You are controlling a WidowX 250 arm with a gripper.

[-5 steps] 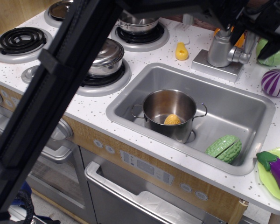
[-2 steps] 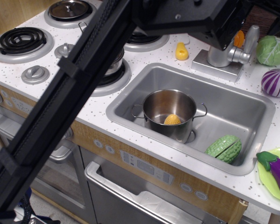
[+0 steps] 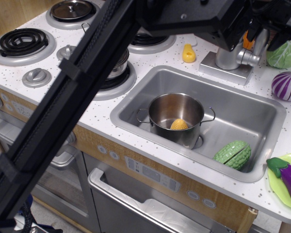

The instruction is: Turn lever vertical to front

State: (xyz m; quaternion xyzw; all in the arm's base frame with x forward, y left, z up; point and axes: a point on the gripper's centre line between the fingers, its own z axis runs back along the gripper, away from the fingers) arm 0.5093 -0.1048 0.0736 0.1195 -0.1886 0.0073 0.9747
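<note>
Silver and upright, the tap (image 3: pixel 229 54) stands on its square grey base behind the sink (image 3: pixel 262 116), and the lever (image 3: pixel 247 58) sticks out of its right side as a short stub, just as it did a moment ago. What differs is the hand (image 3: pixel 270 24): its dark fingers (image 3: pixel 282 35) now reach in at the top right, over the slim post rising from the lever's end, where shortly before that corner showed the post and the green cabbage (image 3: pixel 284 54) unobstructed. Whether the fingers are apart or pressed on the post, I cannot tell. A black arm (image 3: pixel 68 92) crosses the worktop (image 3: pixel 111 128) diagonally. In the sink, a steel pot (image 3: pixel 177 119) with a yellow piece inside and a green gourd (image 3: pixel 233 154) lie unchanged. A small yellow knob (image 3: pixel 188 53) sits left of the tap.
</note>
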